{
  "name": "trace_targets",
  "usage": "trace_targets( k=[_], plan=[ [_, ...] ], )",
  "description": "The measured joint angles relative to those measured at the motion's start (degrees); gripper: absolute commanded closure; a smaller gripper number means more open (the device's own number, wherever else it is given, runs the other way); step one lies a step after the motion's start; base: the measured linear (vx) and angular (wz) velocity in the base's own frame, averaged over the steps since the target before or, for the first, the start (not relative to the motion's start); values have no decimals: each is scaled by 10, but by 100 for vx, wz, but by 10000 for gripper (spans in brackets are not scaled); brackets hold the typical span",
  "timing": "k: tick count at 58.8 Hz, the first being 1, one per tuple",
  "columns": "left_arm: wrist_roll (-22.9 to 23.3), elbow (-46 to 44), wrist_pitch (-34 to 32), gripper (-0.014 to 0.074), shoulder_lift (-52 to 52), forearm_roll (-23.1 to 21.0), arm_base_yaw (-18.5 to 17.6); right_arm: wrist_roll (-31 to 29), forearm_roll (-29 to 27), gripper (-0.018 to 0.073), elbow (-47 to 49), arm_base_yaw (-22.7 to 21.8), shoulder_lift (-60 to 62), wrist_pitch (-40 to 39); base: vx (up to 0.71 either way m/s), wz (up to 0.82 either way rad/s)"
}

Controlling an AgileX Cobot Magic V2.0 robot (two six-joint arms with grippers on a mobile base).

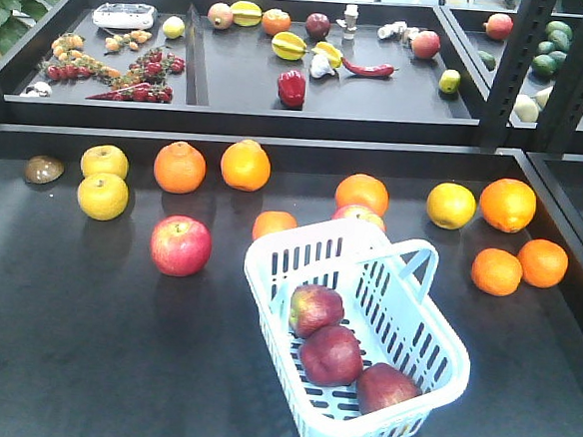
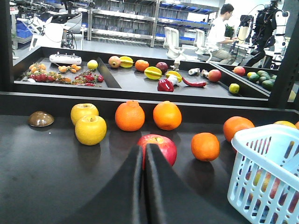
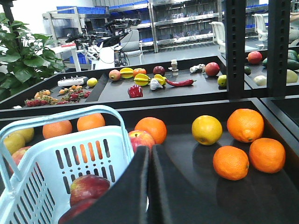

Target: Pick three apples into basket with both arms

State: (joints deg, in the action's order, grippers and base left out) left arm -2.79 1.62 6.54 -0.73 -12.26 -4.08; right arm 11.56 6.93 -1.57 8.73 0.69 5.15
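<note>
The basket [image 1: 404, 331] stood on the dark table [image 1: 63, 343], near and right of centre, its handle [image 1: 423, 263] lying toward the far right rim. The three apples [image 1: 332, 354] lay inside it in a row, each touching the next, the near one partly behind the slotted wall. Neither arm showed in the front view. In the left wrist view the left gripper [image 2: 144, 154] was clenched with nothing between its fingers, which met along a thin seam; their lower parts ran off the bottom edge. They covered the near side of a pink-red apple [image 2: 161, 142] beyond them. The basket there was cut by the right edge, its fruit only coloured blurs through the slots. The right gripper [image 3: 148, 156] was likewise pressed together on nothing, beside the basket's right wall, hiding part of another red apple [image 3: 140, 139] behind it.
</note>
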Motion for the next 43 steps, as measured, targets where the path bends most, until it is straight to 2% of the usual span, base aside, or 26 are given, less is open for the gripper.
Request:
trace_targets(
  k=[43],
  plan=[
    [0,0,0,602,0,0,0,0,0,567,0,0,0,0,0,0]
  ],
)
